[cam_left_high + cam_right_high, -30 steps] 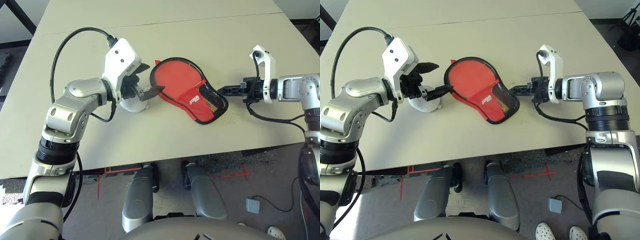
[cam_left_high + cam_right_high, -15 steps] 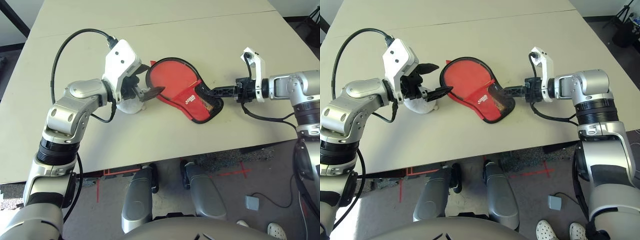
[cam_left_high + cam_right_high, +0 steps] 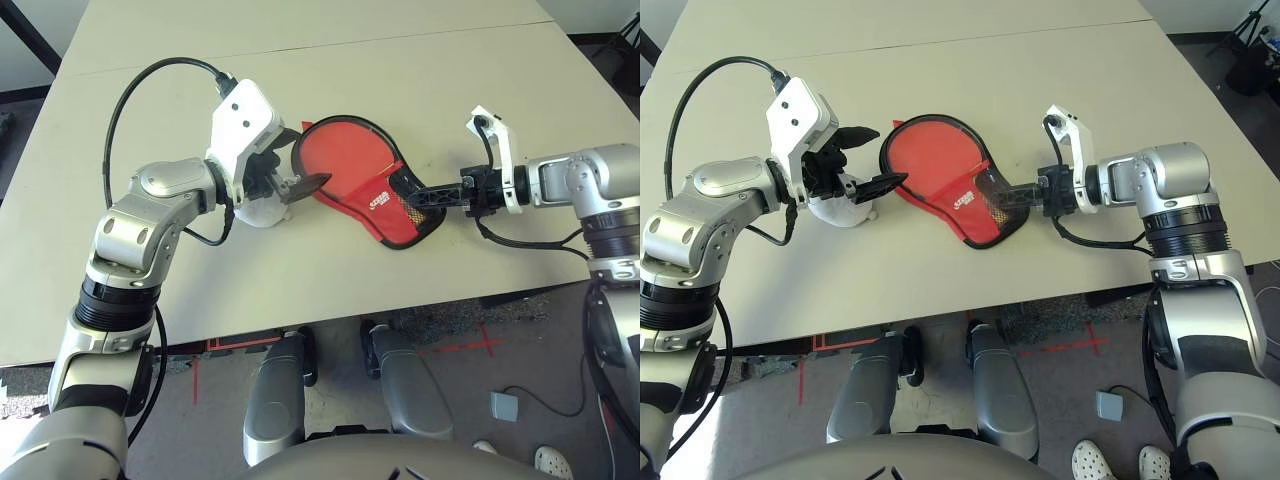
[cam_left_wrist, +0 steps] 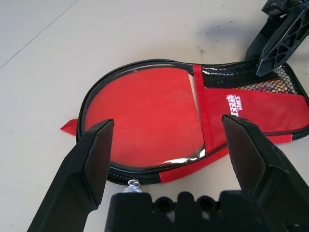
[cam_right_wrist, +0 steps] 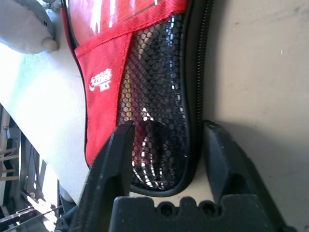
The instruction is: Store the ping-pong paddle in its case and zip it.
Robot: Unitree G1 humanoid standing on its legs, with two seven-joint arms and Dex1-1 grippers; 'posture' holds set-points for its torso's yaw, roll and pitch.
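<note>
On the table (image 3: 300,270) lies 1 case (image 3: 365,180); left pincer (image 3: 296,158) spread, right pincer (image 3: 418,196) straddling its end.

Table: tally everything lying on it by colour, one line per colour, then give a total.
Red: 2, the case and the ping-pong paddle lying in it.
White: 1, a fuzzy white thing beside the case's round end.
Total: 3 things on the table.

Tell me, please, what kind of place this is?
Probably a robotics lab or test room, not a home. A plain beige table stands on a floor with red tape marks, a grey pedal on a cable lies there, and a person's shoes are nearby.
</note>
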